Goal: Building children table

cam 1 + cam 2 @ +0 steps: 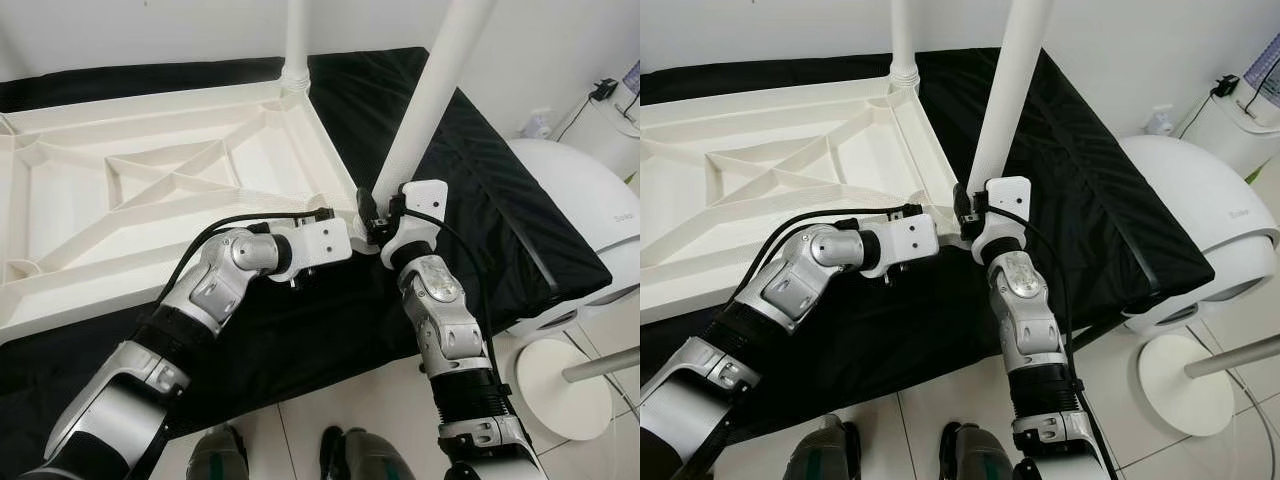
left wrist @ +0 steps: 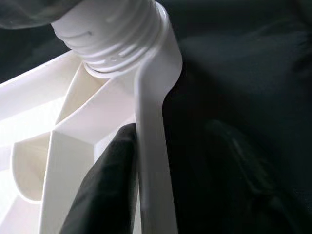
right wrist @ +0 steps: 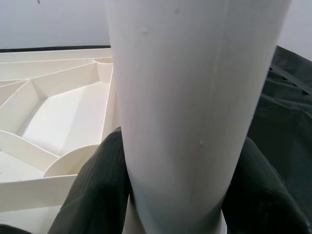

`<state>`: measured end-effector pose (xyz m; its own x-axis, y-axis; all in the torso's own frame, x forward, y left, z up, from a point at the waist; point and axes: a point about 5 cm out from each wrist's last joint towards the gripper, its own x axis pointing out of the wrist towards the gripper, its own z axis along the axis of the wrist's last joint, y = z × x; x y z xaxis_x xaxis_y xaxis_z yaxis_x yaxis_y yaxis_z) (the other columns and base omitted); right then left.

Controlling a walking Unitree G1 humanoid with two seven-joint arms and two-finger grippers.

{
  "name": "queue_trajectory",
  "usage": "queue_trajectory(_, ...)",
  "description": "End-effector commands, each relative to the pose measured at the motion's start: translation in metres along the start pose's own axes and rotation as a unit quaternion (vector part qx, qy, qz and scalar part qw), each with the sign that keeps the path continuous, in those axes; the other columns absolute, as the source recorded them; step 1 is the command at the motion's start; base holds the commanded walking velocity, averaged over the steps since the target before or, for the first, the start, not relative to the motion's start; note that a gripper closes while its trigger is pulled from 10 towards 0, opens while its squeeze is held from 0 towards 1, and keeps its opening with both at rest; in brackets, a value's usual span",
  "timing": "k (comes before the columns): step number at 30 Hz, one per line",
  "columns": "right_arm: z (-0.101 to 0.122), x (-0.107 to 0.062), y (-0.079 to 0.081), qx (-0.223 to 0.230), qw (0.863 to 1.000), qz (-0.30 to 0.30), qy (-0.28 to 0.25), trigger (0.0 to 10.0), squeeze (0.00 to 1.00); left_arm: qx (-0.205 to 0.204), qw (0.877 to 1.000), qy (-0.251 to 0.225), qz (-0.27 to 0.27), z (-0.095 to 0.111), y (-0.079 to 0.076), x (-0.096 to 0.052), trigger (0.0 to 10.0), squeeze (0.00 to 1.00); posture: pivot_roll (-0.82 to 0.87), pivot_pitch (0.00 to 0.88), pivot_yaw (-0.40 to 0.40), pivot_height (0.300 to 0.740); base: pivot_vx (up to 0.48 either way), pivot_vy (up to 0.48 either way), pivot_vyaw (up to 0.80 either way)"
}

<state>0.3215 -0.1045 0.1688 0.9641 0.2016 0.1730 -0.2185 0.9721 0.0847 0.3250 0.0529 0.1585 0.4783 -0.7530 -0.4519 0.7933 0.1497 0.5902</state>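
A white tabletop (image 1: 150,190) is laid upside down, ribbed underside up, on a black cloth (image 1: 480,200) spread over a raised table. One white leg (image 1: 296,40) is seen standing upright in the far corner socket. A second leg (image 1: 435,90) is set in the near corner nearest the robot's right, leaning slightly. The right gripper (image 1: 372,215) is closed around the base of this leg, and in the right wrist view its black fingers (image 3: 92,190) are pressed against both sides of the white tube (image 3: 195,107). The left gripper (image 1: 330,232) is placed at the same corner, just beside the right one; in the left wrist view the tabletop's rim (image 2: 153,161) is between its two open fingers (image 2: 107,190), just below the leg's threaded end (image 2: 117,34). A white rounded appliance (image 1: 580,210) is seen near the cloth on the robot's right, and a white disc-shaped base (image 1: 560,385) rests on the tiled floor (image 1: 350,420).
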Motion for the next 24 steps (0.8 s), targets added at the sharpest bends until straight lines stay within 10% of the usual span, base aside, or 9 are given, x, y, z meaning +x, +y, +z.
queue_trajectory(1,-0.008,-0.005,-0.005,0.015,0.999,-0.025,0.022,10.0,0.0,0.001,0.999,0.008,-0.031,-0.003,-0.011,0.004,10.0,0.0,0.0,0.111,-0.055,0.74,0.0,0.0,0.0)
queue_trajectory(2,-0.008,-0.004,-0.006,0.014,0.999,-0.026,0.022,10.0,0.0,-0.001,0.999,0.005,-0.032,-0.002,-0.011,0.003,0.9,0.0,0.0,0.105,-0.054,0.74,0.0,0.0,0.0)
queue_trajectory(4,-0.007,-0.004,-0.007,0.012,0.999,-0.028,0.022,10.0,0.0,-0.005,0.999,-0.005,-0.035,-0.001,-0.011,0.002,0.0,0.0,0.0,0.105,-0.054,0.74,0.0,0.0,0.0)
queue_trajectory(18,-0.006,-0.004,-0.012,0.0,0.999,-0.029,0.024,10.0,0.0,-0.004,0.999,-0.01,-0.042,0.0,-0.011,0.001,0.0,0.0,0.0,0.112,-0.05,0.74,0.0,0.0,0.0)
queue_trajectory(19,-0.006,-0.004,-0.014,-0.003,0.999,-0.029,0.025,10.0,0.0,-0.001,0.999,-0.008,-0.04,-0.001,-0.011,0.001,4.8,0.0,0.0,0.112,-0.051,0.74,0.0,0.0,0.0)
queue_trajectory(21,-0.006,-0.004,-0.015,-0.005,0.999,-0.029,0.025,10.0,0.0,0.0,0.999,-0.006,-0.039,-0.001,-0.01,0.002,4.8,0.0,0.0,0.112,-0.051,0.74,0.0,0.0,0.0)
queue_trajectory(22,-0.006,-0.004,-0.017,-0.006,0.999,-0.028,0.026,10.0,0.0,0.0,0.999,-0.003,-0.04,-0.001,-0.01,0.002,10.0,0.0,-0.01,0.114,-0.051,0.74,0.0,0.0,0.0)
queue_trajectory(23,-0.006,-0.004,-0.02,-0.005,0.999,-0.022,0.025,10.0,1.0,0.0,0.999,-0.002,-0.04,-0.002,-0.01,0.002,10.0,0.0,-0.01,0.114,-0.052,0.74,0.0,0.0,0.0)
queue_trajectory(24,-0.005,-0.004,-0.022,-0.004,1.0,-0.019,0.024,10.0,1.0,0.0,0.999,-0.001,-0.041,-0.002,-0.01,0.002,10.0,0.0,-0.01,0.114,-0.052,0.74,0.0,0.0,0.0)
